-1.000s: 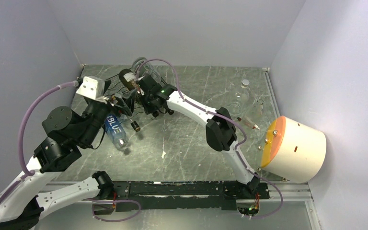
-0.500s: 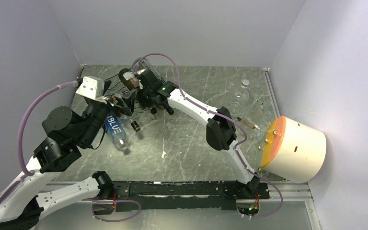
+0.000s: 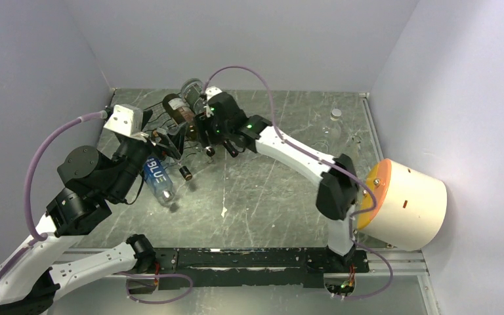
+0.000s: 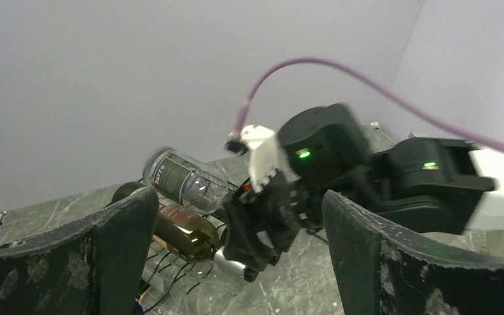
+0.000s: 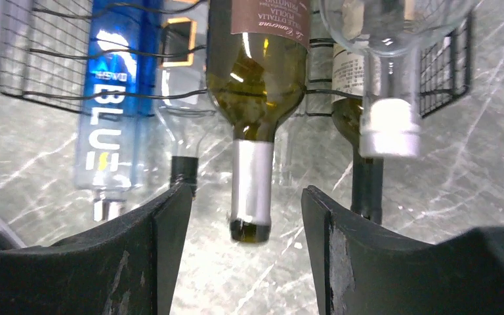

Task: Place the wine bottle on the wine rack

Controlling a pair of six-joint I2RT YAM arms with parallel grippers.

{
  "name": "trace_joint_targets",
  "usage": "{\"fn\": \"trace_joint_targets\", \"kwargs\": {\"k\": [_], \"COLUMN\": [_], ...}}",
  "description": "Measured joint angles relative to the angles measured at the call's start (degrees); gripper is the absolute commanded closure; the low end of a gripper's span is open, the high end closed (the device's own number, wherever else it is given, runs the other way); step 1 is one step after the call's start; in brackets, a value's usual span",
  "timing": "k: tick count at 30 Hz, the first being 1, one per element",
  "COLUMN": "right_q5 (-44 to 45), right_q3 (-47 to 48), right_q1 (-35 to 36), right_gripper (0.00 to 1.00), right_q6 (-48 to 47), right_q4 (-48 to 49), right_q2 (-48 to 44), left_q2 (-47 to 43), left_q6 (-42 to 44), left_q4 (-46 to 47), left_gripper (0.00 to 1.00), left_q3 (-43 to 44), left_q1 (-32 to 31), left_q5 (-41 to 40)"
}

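The wine bottle (image 5: 256, 72) is dark green glass with a brown label and a silver foil neck. It lies on the black wire wine rack (image 5: 46, 65), neck pointing at me in the right wrist view. My right gripper (image 5: 246, 256) is open. Its fingers (image 5: 164, 249) stand either side of the neck tip without touching it. From above, the wine bottle (image 3: 178, 110) rests on the upper tier of the wine rack (image 3: 167, 125), with the right gripper (image 3: 200, 131) just right of it. My left gripper (image 4: 236, 262) is wide open and empty, facing the wine bottle (image 4: 184, 230).
Other bottles lie in the rack: a blue one (image 5: 108, 105) and a clear white-capped one (image 5: 387, 125) with a green label. A white drum with an orange face (image 3: 407, 203) sits at the right. A clear bottle (image 3: 335, 125) lies back right.
My right gripper has opened off the wine bottle's neck and drawn back slightly, its elbow swinging right. The bottle stays on the rack. The left arm has not moved.
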Motion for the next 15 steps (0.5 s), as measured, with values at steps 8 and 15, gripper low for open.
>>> {"fn": "trace_joint_targets", "kwargs": {"k": [8, 15], "right_q5": [7.5, 19.6], "right_q3": [-20.1, -30.3], "right_q1": [-0.7, -6.0], "right_gripper": [0.34, 0.34], "right_q6": [1.4, 2.7], "right_q4": [8.5, 5.8], "right_q2": [-21.3, -36.5], "left_q2": [-0.2, -1.6], "left_q6": [0.0, -0.7], "left_q4": [0.1, 1.4], "left_gripper": [0.02, 0.02], "left_q3": [-0.5, -6.3], "left_q1": [0.0, 0.0], "left_q5": [0.3, 0.3]}}
